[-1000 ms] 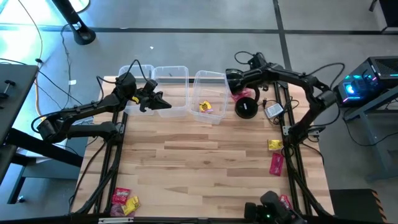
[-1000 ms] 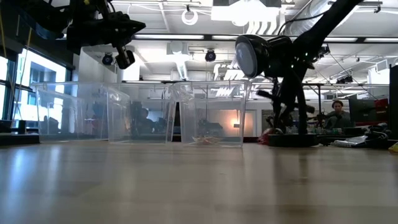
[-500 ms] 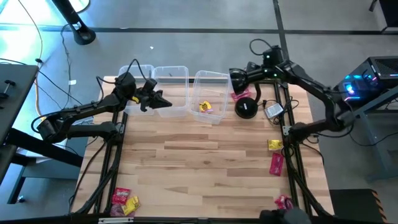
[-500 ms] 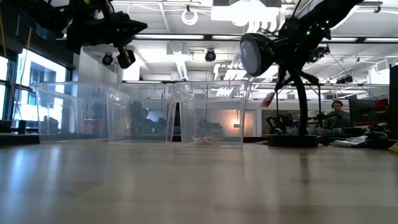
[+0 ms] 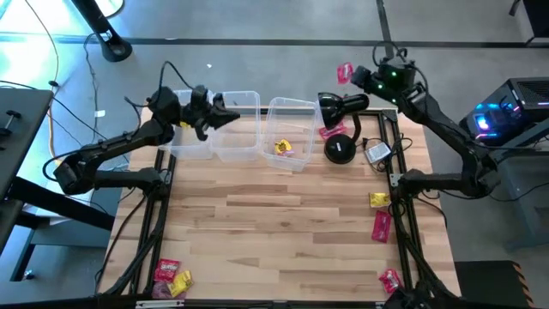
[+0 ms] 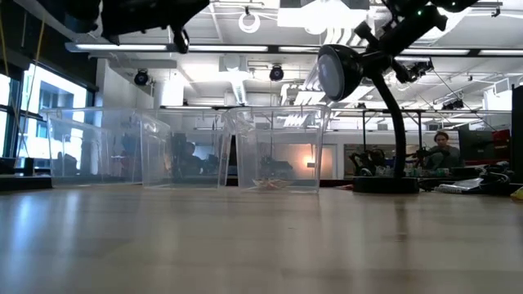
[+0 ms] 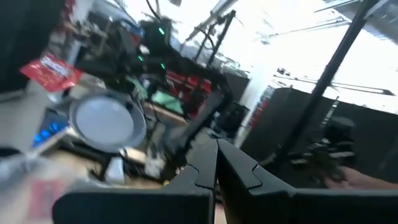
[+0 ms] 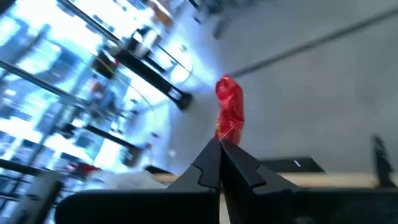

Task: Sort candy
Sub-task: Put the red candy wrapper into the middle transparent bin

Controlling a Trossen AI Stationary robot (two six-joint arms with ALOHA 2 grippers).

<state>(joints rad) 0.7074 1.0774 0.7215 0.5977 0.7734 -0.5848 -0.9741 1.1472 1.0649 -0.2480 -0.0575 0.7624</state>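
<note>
My right gripper (image 5: pixel 354 75) is raised beyond the table's far right corner, past the black lamp (image 5: pixel 340 148), and is shut on a red candy packet (image 5: pixel 345 72). My left gripper (image 5: pixel 230 112) hangs shut and empty above the middle one of three clear tubs (image 5: pixel 236 125). A yellow candy (image 5: pixel 283 148) lies on the floor of the right tub (image 5: pixel 290 112). Another red candy (image 5: pixel 328 131) lies by the lamp. More candies lie flat near the right edge (image 5: pixel 378 199) and at the near left corner (image 5: pixel 168 271). My right gripper pinches the red candy packet by its lower end (image 8: pixel 223 136) between the two fingers. The packet stands out past the fingertips, crumpled and lifted clear of the table.
The lamp's head (image 6: pixel 335 72) leans over the right tub's far right corner. The left tub (image 5: pixel 190 136) stands beside the middle one. A pink candy (image 5: pixel 382 225) and a red one (image 5: pixel 390 279) lie along the right edge. The table's middle is bare wood.
My right gripper has risen from beside the lamp's base and moved toward the far edge, carrying a red candy up with it. My left gripper has climbed and moved toward the far edge, from the near rim of the tubs to above the middle tub.
</note>
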